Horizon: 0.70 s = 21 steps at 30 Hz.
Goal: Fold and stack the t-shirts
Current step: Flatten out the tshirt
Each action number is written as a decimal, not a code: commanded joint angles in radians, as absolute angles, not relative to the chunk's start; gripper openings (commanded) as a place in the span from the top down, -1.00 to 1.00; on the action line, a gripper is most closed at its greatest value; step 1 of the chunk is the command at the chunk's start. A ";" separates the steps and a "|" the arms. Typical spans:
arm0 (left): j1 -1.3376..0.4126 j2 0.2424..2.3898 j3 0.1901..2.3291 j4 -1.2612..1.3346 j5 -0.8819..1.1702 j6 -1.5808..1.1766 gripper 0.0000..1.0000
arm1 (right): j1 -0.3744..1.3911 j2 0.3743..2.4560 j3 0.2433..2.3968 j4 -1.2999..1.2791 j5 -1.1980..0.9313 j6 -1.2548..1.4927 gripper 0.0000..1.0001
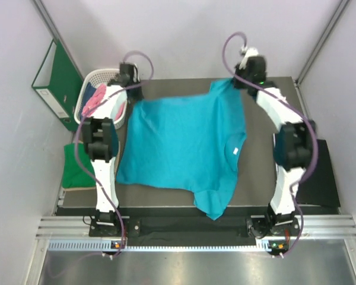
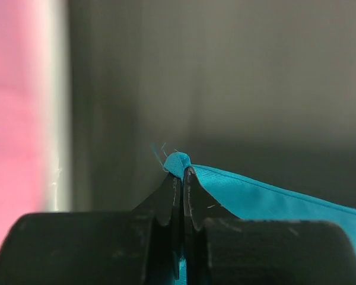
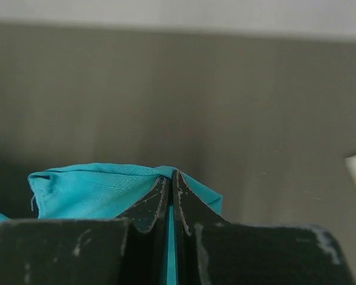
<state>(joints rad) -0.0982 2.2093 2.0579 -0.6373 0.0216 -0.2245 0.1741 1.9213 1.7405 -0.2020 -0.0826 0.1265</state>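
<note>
Top external view, big to small: dark grey table point(image 1: 258, 178). A teal-blue soft cloth t-shirt point(image 1: 184, 142) is spread over its middle, collar toward the right edge, hem toward the left edge. The shirt's far edge is lifted and strung between both grippers near the far corners, and one sleeve spills over the near edge. A green cloth t-shirt point(image 1: 77, 169) lies flattish at the left edge. A crumpled pink cloth t-shirt point(image 1: 94, 101) sits in the white plastic lattice basket point(image 1: 104, 75) at the far-left corner. A rigid green ring binder point(image 1: 56, 83) leans beside the basket, off the table.

Left gripper point(image 1: 133, 92), seen close in the left wrist view point(image 2: 181, 172): jaws pinched narrow on a small bunched tip of teal cloth, apparently the far hem corner. Right gripper point(image 1: 237, 83), right wrist view point(image 3: 170, 175): jaws clamped narrow on a stitched teal edge, likely the far sleeve.

Handling, judged: light, limp, no stiffness, sags between the two grips. Not fragile, but thin fabric could slip out of such small pinches. Best holds are corners and seamed hems, two points at once, pulled taut. From each pair of fingertips the cloth trails down toward the near edge, between the arms.
</note>
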 commanded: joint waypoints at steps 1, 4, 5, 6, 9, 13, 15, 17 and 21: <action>-0.091 2.391 2.175 -0.690 0.035 -0.219 1.00 | 0.164 2.236 2.009 -0.283 -0.205 0.189 1.00; -0.091 2.522 2.294 -0.699 0.034 -0.235 1.00 | 0.164 2.394 2.136 -0.311 -0.198 0.222 1.00; -0.089 2.545 2.321 -0.699 0.037 -0.239 1.00 | 0.163 2.436 2.157 -0.316 -0.186 0.230 1.00; -0.087 2.575 2.363 -0.701 0.034 -0.248 1.00 | 0.161 2.447 2.170 -0.318 -0.180 0.238 1.00; -0.083 2.577 2.378 -0.684 0.017 -0.258 1.00 | 0.158 2.441 2.164 -0.295 -0.140 0.262 1.00; -0.078 2.551 2.379 -0.663 0.009 -0.242 1.00 | 0.155 2.418 2.161 -0.295 -0.103 0.272 1.00; -0.075 2.536 2.372 -0.654 -0.020 -0.239 1.00 | 0.153 2.405 2.158 -0.296 -0.094 0.270 1.00; -0.072 2.525 2.370 -0.647 -0.020 -0.245 1.00 | 0.155 2.399 2.154 -0.298 -0.084 0.275 1.00; -0.072 2.523 2.362 -0.638 -0.014 -0.250 1.00 | 0.155 2.398 2.131 -0.281 -0.075 0.288 1.00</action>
